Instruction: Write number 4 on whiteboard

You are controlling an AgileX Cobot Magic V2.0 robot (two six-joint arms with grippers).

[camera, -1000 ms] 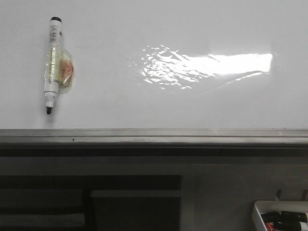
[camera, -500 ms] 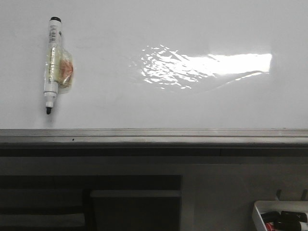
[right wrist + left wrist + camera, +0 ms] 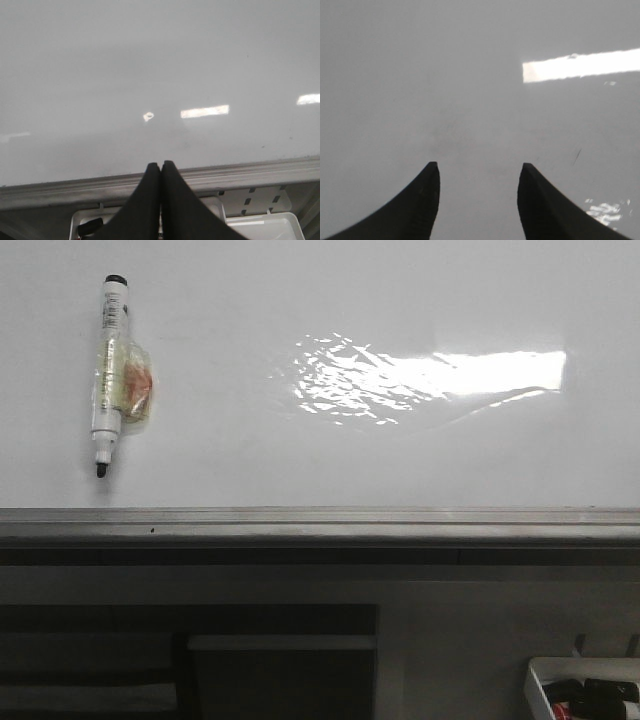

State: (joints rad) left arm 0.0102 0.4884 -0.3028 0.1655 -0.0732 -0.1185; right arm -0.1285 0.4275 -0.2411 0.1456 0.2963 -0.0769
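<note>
The whiteboard fills the upper part of the front view, glossy white with a bright glare patch and a grey edge rail along its near side. No number 4 shows on it. A white marker with a black tip and a yellowish wrap lies on the board at the left, tip toward the rail. Neither gripper shows in the front view. My left gripper is open and empty over the bare board. My right gripper is shut and empty over the board's rail.
A small white tray with dark markers sits at the lower right below the rail; it also shows in the right wrist view. Dark shelving lies below the board.
</note>
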